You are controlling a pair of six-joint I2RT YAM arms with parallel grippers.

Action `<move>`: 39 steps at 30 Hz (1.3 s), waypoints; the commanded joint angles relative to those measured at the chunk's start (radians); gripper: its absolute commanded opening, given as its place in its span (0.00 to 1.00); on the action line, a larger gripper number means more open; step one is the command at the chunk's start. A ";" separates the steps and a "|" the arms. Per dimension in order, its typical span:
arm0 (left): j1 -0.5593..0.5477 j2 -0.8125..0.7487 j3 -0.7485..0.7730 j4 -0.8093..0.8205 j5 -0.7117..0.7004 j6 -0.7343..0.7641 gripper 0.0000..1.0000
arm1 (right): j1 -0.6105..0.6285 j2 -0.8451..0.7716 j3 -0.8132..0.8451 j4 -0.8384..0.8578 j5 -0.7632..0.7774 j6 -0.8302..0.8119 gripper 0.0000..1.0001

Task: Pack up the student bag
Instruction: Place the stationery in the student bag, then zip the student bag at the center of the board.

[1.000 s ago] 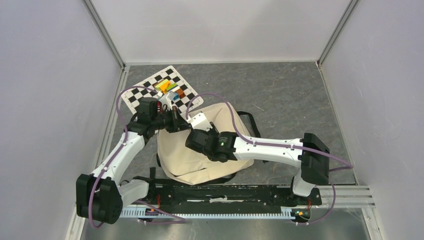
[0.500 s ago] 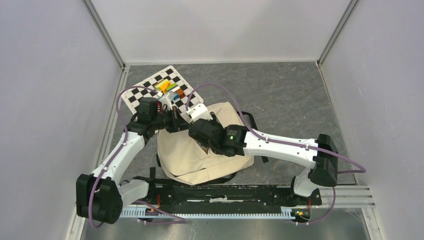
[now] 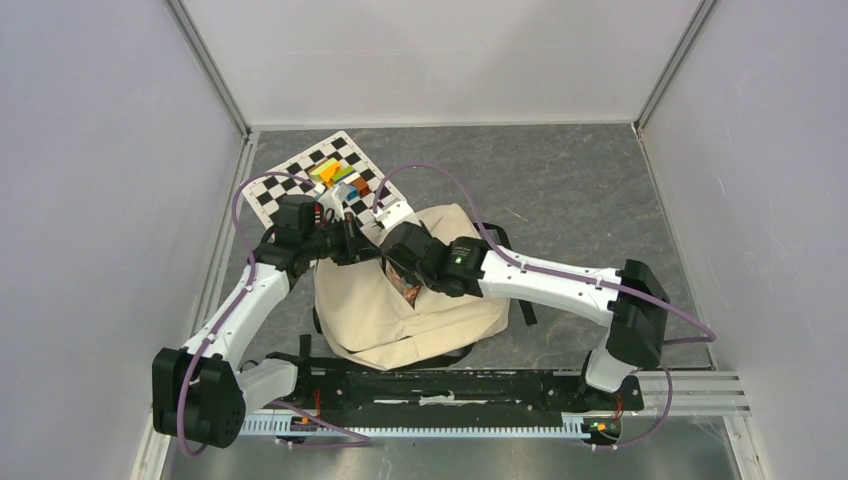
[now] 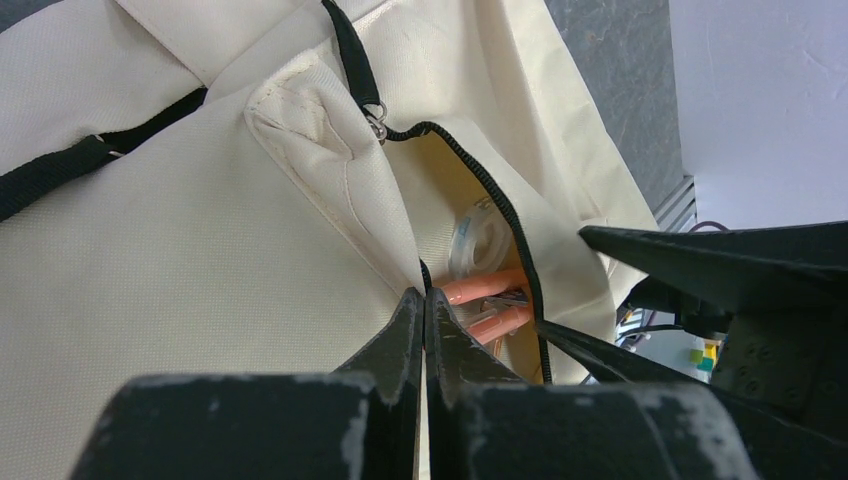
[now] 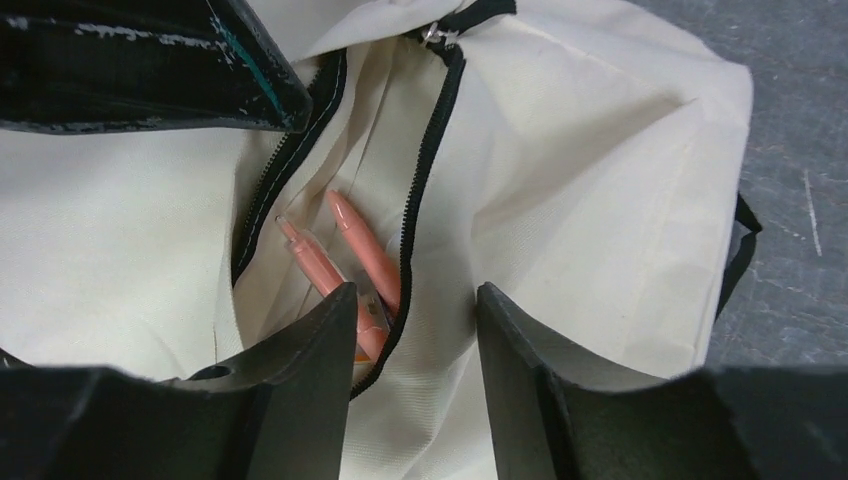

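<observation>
The cream student bag [image 3: 400, 318] lies flat in front of the arm bases, its black zipper [image 5: 425, 150] parted at the far end. My left gripper [image 4: 425, 293] [image 3: 365, 246] is shut on the bag's zipper edge and holds the opening apart. Inside lie two pink pens [image 5: 365, 250] [image 4: 480, 286] and a clear plastic roll [image 4: 478, 235]. My right gripper [image 5: 415, 292] [image 3: 403, 272] hovers over the opening, open, with bag cloth, zipper and part of the pens showing between its fingers. Its left finger [image 5: 310, 350] hangs above the pens.
A checkerboard mat [image 3: 300, 178] with several coloured blocks [image 3: 340, 172] lies beyond the bag at the back left. Black straps [image 3: 500, 240] stick out at the bag's right side. Grey walls close in the table, and a black rail [image 3: 450, 385] runs along the near edge.
The right arm has shifted a little over the opening, beside the left gripper. The left arm has not moved and keeps its grip.
</observation>
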 commanded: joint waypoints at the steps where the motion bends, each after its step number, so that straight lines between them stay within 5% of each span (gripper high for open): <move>1: 0.012 -0.009 0.016 0.056 -0.008 0.050 0.02 | -0.018 0.017 -0.010 0.056 -0.063 -0.026 0.46; 6: 0.008 -0.007 0.016 0.061 -0.009 0.055 0.02 | -0.035 0.008 -0.002 0.063 -0.098 -0.042 0.00; 17: -0.185 -0.004 0.034 -0.013 -0.283 0.041 0.02 | -0.041 -0.148 -0.158 0.251 -0.314 0.022 0.00; 22: -0.219 -0.046 -0.071 0.131 -0.293 -0.091 0.02 | -0.041 -0.132 -0.298 0.335 -0.396 0.078 0.00; 27: -0.220 -0.115 -0.104 0.078 -0.375 -0.130 0.02 | -0.041 -0.120 -0.376 0.350 -0.394 0.096 0.00; 31: -0.218 -0.199 -0.113 0.003 -0.435 -0.145 0.12 | -0.041 -0.121 -0.366 0.349 -0.417 0.070 0.11; 39: -0.213 -0.191 0.006 -0.121 -0.398 -0.140 0.45 | -0.079 -0.170 -0.242 0.251 -0.345 -0.010 0.51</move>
